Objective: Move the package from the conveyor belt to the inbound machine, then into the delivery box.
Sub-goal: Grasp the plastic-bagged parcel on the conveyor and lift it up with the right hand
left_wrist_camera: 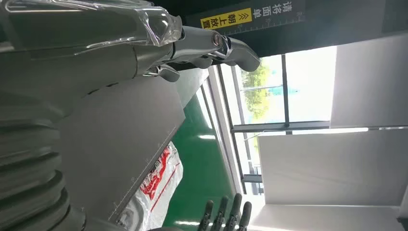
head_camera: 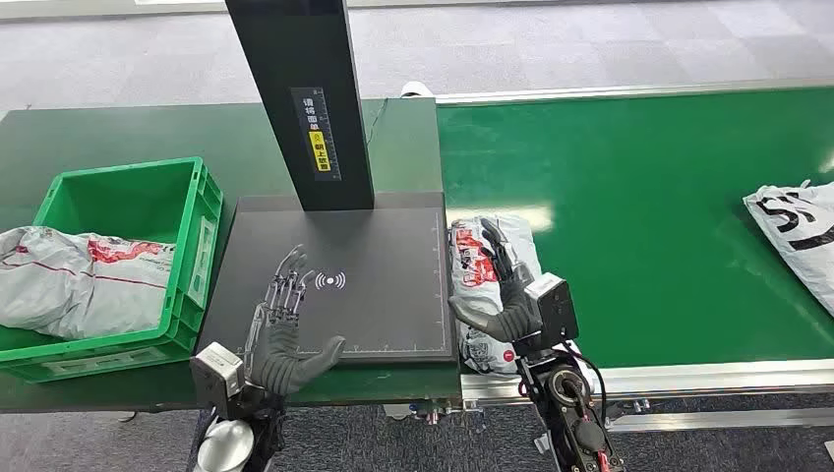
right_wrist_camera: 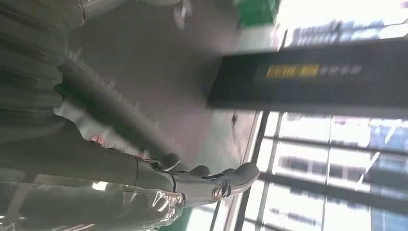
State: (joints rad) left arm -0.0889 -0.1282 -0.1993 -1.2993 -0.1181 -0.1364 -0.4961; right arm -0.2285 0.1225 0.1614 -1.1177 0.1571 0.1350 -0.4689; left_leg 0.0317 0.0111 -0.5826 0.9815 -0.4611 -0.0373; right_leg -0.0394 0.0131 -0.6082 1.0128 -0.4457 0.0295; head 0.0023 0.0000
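A white package with red print (head_camera: 475, 264) lies at the left end of the green conveyor belt (head_camera: 639, 216), right beside the black scanner plate (head_camera: 374, 285) of the inbound machine. My right hand (head_camera: 506, 295) moves above it, fingers stretched forward and thumb out toward the plate side. My left hand (head_camera: 283, 320) hovers open over the plate's front left, fingers spread, holding nothing. In the left wrist view the package (left_wrist_camera: 156, 185) lies past the plate's edge, with the right hand's fingertips (left_wrist_camera: 226, 214) beside it. The right wrist view is blurred.
The green delivery box (head_camera: 202, 231) stands left of the plate, and a white package (head_camera: 79, 285) lies in it, hanging over its left side. The machine's black post (head_camera: 300, 98) rises behind the plate. Another white package (head_camera: 797, 236) lies at the belt's right edge.
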